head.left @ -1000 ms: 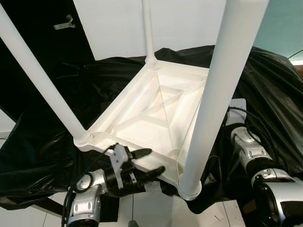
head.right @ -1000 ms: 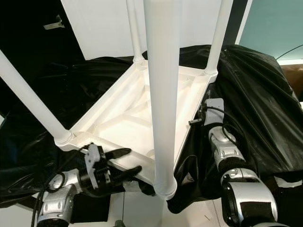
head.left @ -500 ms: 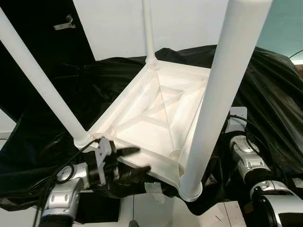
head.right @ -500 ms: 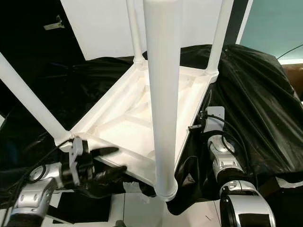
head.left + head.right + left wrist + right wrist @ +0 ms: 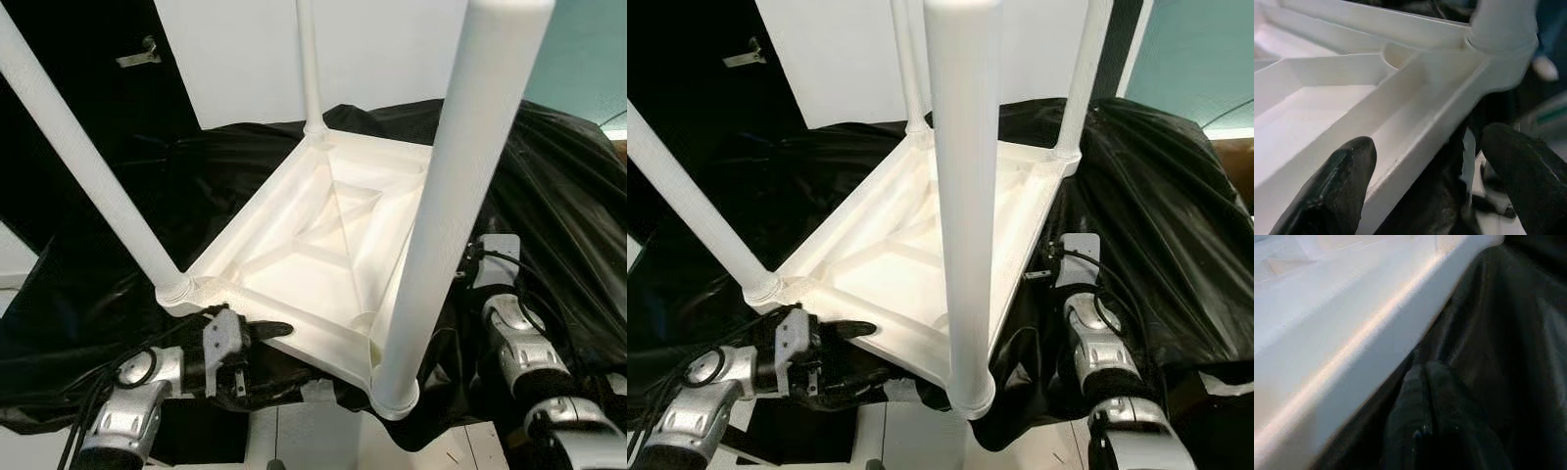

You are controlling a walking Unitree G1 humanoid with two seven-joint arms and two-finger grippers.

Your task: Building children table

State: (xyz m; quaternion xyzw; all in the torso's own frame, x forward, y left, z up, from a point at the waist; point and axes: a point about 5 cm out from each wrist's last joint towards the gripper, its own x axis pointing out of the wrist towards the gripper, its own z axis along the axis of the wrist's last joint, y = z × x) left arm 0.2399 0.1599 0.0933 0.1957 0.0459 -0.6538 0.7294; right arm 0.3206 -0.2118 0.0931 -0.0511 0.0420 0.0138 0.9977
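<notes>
Upturned white plastic children's table [image 5: 333, 245], four round legs pointing up, lying on black crinkled sheeting [image 5: 558, 186] over the surface. Left gripper [image 5: 1430, 166] spread wide astride the table's near rim. Right gripper beside the right edge, finger state impossible to tell.

We seem to be in a bare room of a home: a plain white wall [image 5: 392, 49] at 12 o'clock, a teal wall [image 5: 588, 59] at 2 o'clock, pale floor tiles [image 5: 323, 441] at 6 o'clock, and black plastic sheeting [image 5: 558, 176] draped everywhere around us.
</notes>
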